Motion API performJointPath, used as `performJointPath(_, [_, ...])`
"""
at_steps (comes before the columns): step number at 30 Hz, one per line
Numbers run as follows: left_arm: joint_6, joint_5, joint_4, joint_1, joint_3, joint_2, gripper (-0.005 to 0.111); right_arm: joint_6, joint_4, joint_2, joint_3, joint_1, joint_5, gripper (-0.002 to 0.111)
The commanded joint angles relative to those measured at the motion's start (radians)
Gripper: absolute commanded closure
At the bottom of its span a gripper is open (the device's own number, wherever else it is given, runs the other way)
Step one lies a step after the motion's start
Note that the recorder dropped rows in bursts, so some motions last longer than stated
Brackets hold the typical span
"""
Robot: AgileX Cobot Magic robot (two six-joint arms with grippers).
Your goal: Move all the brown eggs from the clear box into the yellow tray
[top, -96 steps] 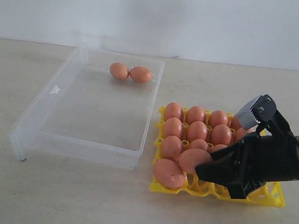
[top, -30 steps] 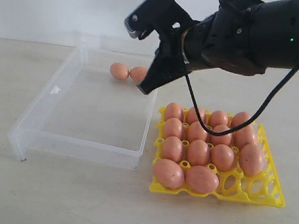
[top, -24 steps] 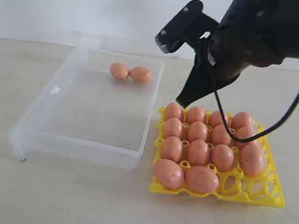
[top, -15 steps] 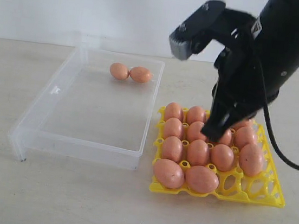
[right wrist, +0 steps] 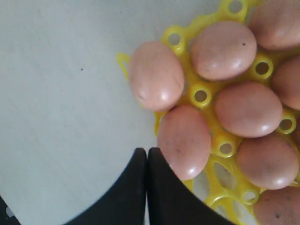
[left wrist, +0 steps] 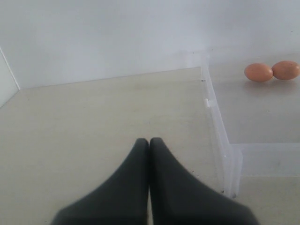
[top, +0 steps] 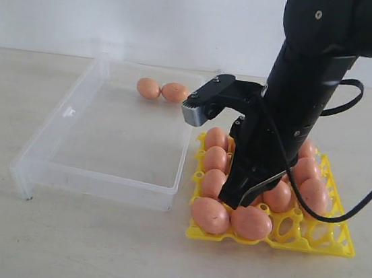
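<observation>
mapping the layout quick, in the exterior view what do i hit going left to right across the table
clear box's left wall → two brown eggs lying in the box → yellow tray

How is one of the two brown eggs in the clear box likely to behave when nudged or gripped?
It would probably roll: the brown eggs are rounded ovals lying loose on the flat floor of the clear box. They are likely slippery to pinch, as the shells look smooth and glossy. They are possibly fragile, if real.
</observation>
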Motion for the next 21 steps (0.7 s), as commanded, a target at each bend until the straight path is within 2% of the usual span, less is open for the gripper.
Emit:
performJointPath(1, [-0.009,-0.008,-0.007,-0.001,0.003,-0.002,0.111,0.020,0.005,0.039,-0.003,-0.003,-0.012,0.109])
performJointPath(7, [-0.009,-0.008,-0.007,-0.001,0.003,-0.002,0.111,0.023,-0.003,0.070,-0.003,-0.003,-0.085,0.109])
performJointPath(21, [-0.009,-0.008,-0.007,-0.001,0.003,-0.002,0.111,0.048,-0.051,0.148,-0.003,-0.003,-0.097,0.109])
